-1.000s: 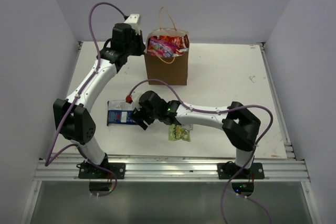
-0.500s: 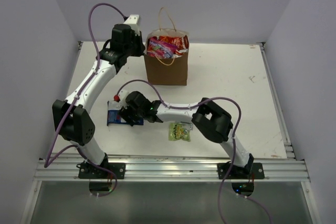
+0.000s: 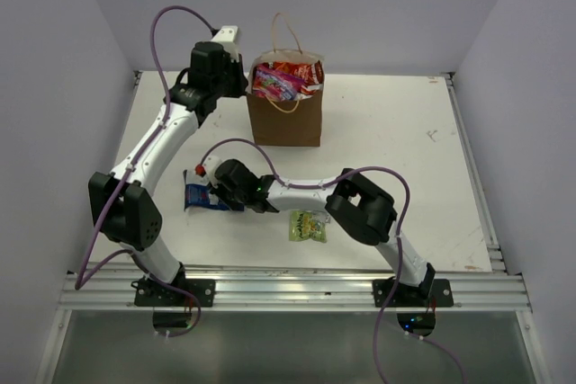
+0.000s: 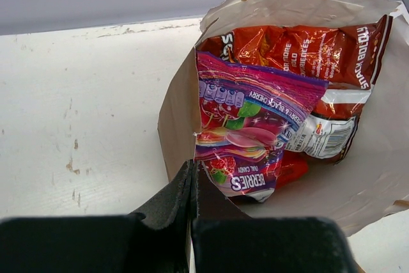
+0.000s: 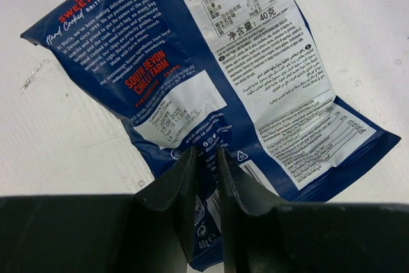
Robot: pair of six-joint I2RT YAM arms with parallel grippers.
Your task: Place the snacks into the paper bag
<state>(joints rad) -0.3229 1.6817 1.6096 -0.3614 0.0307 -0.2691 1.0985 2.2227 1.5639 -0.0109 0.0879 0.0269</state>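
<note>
The brown paper bag (image 3: 286,119) stands at the back of the table, mouth up. My left gripper (image 3: 243,87) is shut on its left rim (image 4: 179,113). Inside the bag lie a purple berry packet (image 4: 249,132) and a long red-orange packet (image 4: 300,46). The blue-white packet (image 3: 195,195) lies flat on the table at the left. My right gripper (image 3: 216,193) has its fingers pinched together on that packet's middle. A yellow-green packet (image 3: 309,226) lies near the front, just below the right forearm.
The bag's tan cord handles (image 3: 286,29) stick up above its mouth. A purple cable (image 3: 236,143) loops over the right arm. The white walls stand close on the left and right. A metal rail (image 3: 288,292) runs along the table's front edge.
My right arm has swung left over the blue-white packet, and its fingers have closed on the packet's middle. The left arm and the bag have not moved.
</note>
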